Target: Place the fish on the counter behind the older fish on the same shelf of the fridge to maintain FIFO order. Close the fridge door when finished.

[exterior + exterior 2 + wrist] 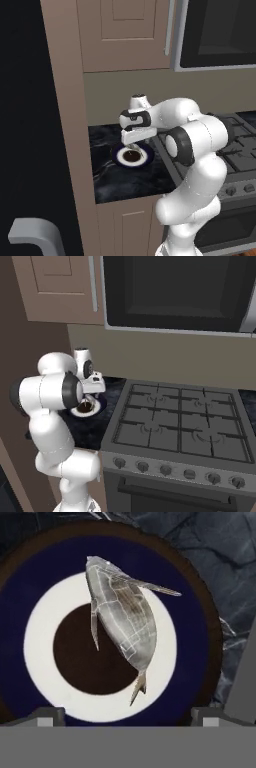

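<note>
Overall, the tall black fridge (22, 125) fills the left side of the left base view, with a grey bar handle at its lower edge. Beside it runs a beige cabinet panel, and past that the black marble-look worktop (107, 175) with faint white veins, which sits over beige cabinets. A grey-black gas stovetop (180, 423) adjoins the worktop on the far side from the fridge, with a dark microwave (175, 291) mounted above it.

The white Franka arm (195, 165) with dark joints rises from the base, bends sharply at the elbow, and reaches back toward the fridge side, so that its forearm lies roughly level above the worktop. The wrist turns downward, and the hand (132, 146) hangs directly over a round plate (200, 642) with a dark blue band, a white ring and a dark centre.

On this plate lies the small silver-grey fish (125, 619), its body crossing the white ring and the dark centre, tail toward the hand. The fingertips (47, 716) appear low in the hand view, set wide apart on either side of the fish and not touching it; nothing is held.
</note>
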{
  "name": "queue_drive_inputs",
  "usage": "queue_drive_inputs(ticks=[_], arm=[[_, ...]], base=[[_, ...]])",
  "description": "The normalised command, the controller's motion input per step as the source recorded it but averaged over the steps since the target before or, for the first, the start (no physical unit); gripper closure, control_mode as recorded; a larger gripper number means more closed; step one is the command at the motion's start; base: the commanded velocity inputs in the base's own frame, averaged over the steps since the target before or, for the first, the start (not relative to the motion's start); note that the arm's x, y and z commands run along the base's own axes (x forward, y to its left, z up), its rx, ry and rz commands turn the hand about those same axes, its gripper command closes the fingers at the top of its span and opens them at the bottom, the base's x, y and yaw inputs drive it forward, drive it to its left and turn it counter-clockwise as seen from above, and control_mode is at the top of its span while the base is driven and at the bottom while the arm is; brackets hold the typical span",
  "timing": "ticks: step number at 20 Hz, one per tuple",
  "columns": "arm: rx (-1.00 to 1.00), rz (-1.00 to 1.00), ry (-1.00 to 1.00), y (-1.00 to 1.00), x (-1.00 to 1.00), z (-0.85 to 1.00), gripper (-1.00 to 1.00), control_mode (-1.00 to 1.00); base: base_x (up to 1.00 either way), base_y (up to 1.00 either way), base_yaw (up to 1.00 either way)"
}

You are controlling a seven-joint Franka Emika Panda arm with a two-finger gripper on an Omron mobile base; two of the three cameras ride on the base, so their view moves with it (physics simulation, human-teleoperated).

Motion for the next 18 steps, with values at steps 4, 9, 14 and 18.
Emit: queue_drive_inputs(ticks=[4,9,14,18], arm=[[0.00,0.00,0.00,0.00,0.26,-0.43,-1.00,-1.00],[0.00,0.00,0.00,0.00,0.32,-0.42,-1.00,-1.00],[0.00,0.00,0.00,0.00,0.27,-0.36,-1.00,-1.00],[0.00,0.00,0.00,0.00,0.13,-0.35,-1.00,-1.00]], base=[[0.00,0.00,0.00],[0.00,0.00,0.00],[0.00,0.00,0.00],[0.00,0.00,0.00]])
